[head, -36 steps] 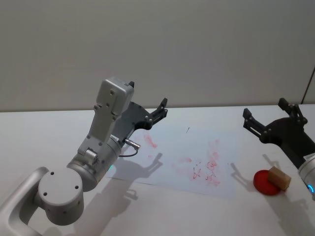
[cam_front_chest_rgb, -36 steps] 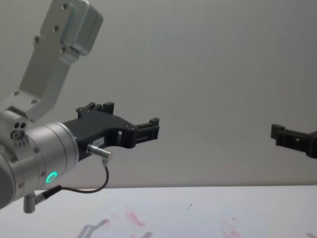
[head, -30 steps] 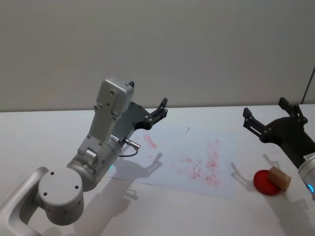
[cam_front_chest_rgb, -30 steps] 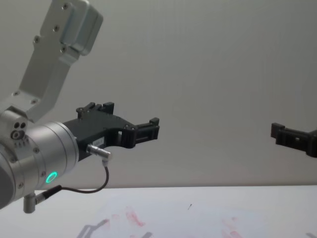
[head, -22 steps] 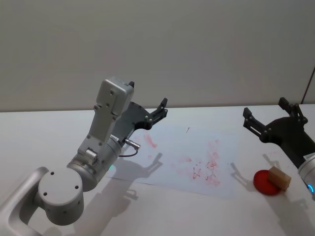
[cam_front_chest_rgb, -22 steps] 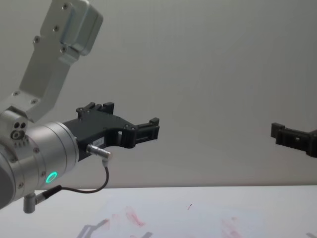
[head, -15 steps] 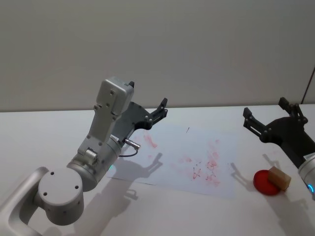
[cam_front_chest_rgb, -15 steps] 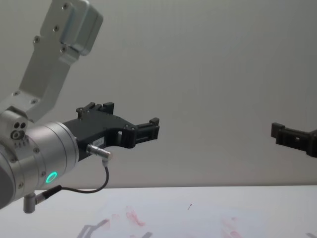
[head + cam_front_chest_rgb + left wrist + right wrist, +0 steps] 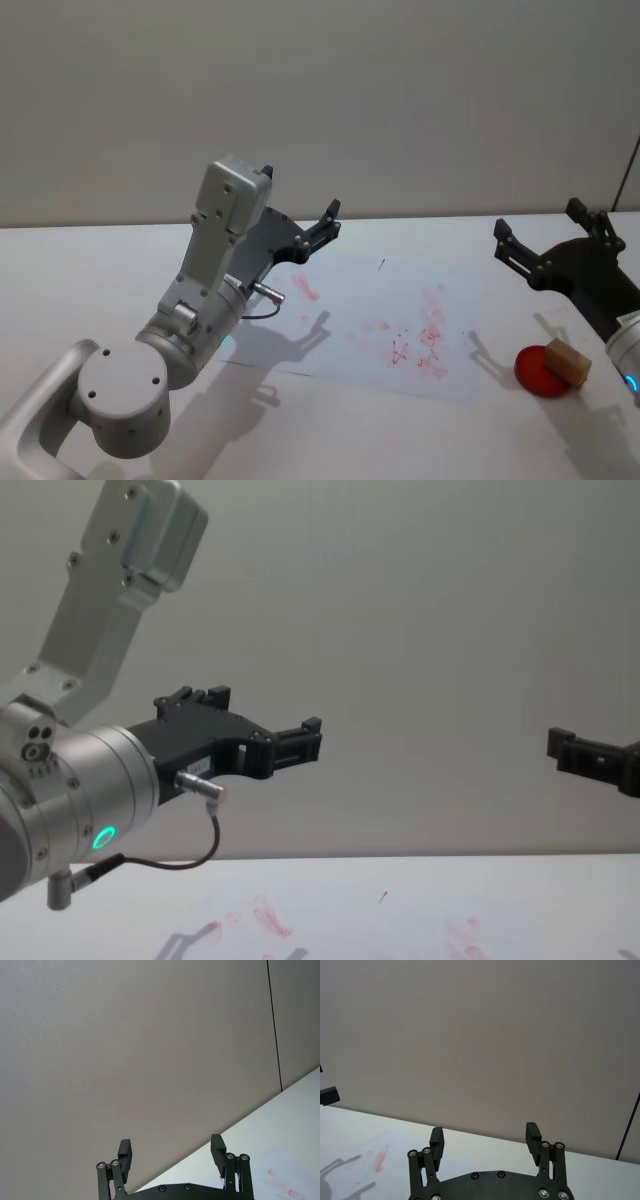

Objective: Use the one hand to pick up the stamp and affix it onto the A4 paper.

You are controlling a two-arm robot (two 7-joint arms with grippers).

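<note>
— Right gripper: where is it, and how do its jaws stand?
— It hangs in the air above the table, at about 3 o'clock from the A4 paper, just off the sheet's right edge. Its two black fingers are spread wide with nothing between them. The right wrist view shows the gap plainly against the grey wall.
— And the stamp?
— The stamp is a pale wooden block resting on a round red ink pad. It sits at about 4 o'clock from the paper, on the table beside the sheet's near right corner. From the right gripper's fingertips it lies toward 5 o'clock, apart from them, and nothing touches it.
— The paper itself?
— It is flat on the table, mid-scene. It has smudgy red marks clustered in its right half, one streak near its 10 o'clock corner, and a tiny dark speck toward 12 o'clock.
— What about the other arm?
— The left gripper is raised over the paper's 10 o'clock corner, jaws likewise parted and empty. It sits on a big silver arm with a green glowing ring. In the chest view it points across toward the right gripper, well apart from it.
</note>
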